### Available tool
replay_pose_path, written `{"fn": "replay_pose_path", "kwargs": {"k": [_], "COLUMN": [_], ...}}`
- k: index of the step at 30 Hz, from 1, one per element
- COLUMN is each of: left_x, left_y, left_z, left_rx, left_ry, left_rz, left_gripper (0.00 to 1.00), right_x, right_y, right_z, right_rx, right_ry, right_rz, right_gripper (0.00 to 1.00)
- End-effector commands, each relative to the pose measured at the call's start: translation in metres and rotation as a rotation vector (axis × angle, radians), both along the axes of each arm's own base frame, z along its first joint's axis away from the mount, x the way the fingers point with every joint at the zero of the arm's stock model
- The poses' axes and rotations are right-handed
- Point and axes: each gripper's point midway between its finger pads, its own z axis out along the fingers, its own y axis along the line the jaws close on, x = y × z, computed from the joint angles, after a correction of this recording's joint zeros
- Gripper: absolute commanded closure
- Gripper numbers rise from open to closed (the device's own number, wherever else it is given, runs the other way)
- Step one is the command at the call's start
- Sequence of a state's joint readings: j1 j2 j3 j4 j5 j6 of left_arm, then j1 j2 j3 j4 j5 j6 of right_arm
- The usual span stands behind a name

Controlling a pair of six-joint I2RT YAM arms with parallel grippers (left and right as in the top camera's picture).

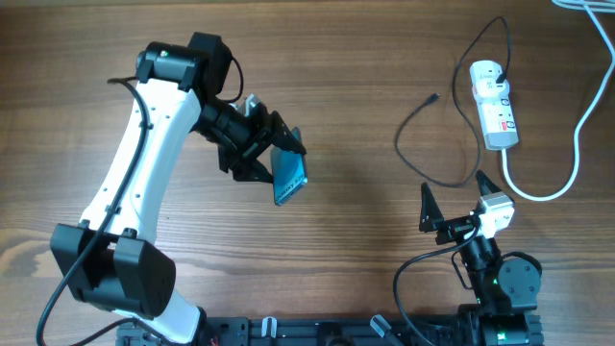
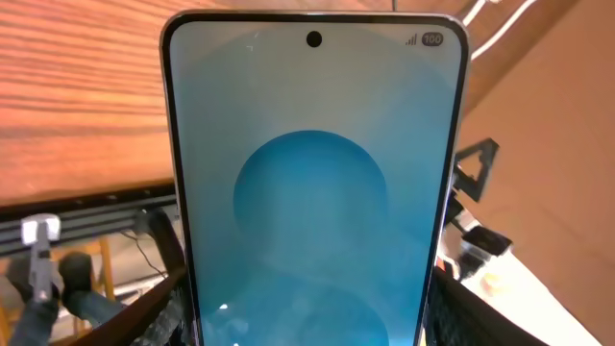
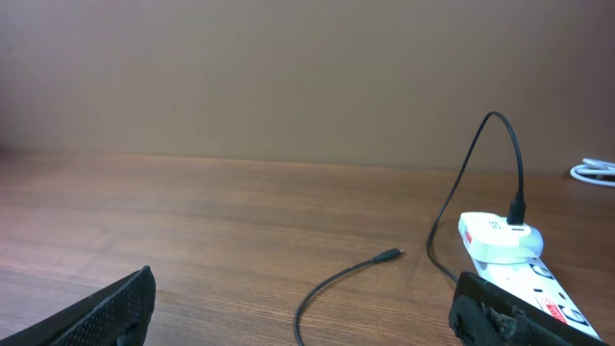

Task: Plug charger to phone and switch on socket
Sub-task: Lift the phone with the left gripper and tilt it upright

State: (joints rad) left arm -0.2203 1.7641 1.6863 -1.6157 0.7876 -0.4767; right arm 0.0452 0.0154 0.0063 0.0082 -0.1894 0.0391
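Jaws of my left gripper (image 1: 276, 154) clamp the phone (image 1: 289, 173); right gripper (image 1: 455, 195) gapes empty. The charger (image 3: 332, 281) is plugged into the power strip, cable attached: the phone remains to be connected.

A wooden table (image 1: 365, 96) is filling the overhead view, its brown grain running from left to right in lighter and darker streaks. Soft, even light is falling on it and throwing only faint shadows. In the right wrist view a plain, dull brown-grey wall (image 3: 288, 67) is rising behind the table's far edge, meeting it in a straight line, and the tabletop is catching a mild sheen. In the left wrist view the wood is glowing a warmer orange-brown.
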Motion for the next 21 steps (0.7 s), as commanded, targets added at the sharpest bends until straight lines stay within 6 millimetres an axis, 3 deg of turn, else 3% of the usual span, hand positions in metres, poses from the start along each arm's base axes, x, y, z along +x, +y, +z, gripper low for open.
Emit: {"fn": "replay_pose_path", "kwargs": {"k": [1, 21], "left_x": [-0.0014, -0.0038], "left_y": [-0.0075, -0.0068], "left_z": [0.0207, 0.0209], "left_rx": [-0.080, -0.077], "left_ry": [-0.011, 0.002], "left_rz": [0.015, 0.015], "left_gripper": [0.56, 0.56], "right_x": [-0.0001, -0.0001], "right_y": [-0.0006, -0.0006], "right_z": [0.0019, 0.0019], "right_rx": [-0.011, -0.011], "right_ry": [-0.012, -0.012], "right_rz": [-0.005, -0.005], "right_gripper": [0.00, 0.00]}}
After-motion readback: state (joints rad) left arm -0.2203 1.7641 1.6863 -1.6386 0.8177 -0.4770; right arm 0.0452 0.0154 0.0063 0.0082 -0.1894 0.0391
